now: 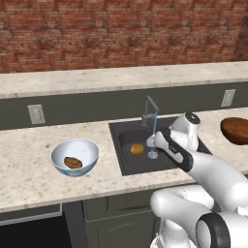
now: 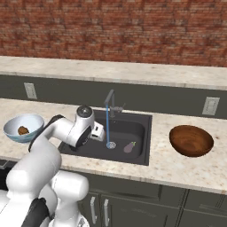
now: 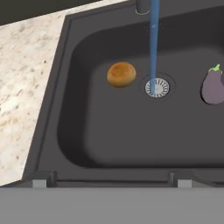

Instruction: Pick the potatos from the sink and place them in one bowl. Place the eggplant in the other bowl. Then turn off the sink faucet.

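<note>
In the left base view, the elongated potato (image 1: 73,162) is lying in the pale bowl (image 1: 62,151) at lower left, long axis running left-right. The round potato (image 3: 121,74) is sitting in the sink (image 3: 109,135) left of the drain (image 3: 157,87); the eggplant (image 3: 213,86) is lying right, its narrow top pointing toward the frame's top. The gripper (image 3: 112,180) is hovering over the basin, fingers spread apart and empty.

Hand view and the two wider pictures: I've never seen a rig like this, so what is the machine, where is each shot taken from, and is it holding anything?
It is a white robot arm on a wheeled base in a rendered kitchen. Two pictures come from cameras on the base, behind the arm to its left and right. The third looks along the gripper into the sink. The jaws are open and hold nothing. In the sink lie a round potato and the eggplant, either side of the drain. The faucet is running. A second potato sits in the pale bowl on the counter. The brown bowl is empty.
</note>
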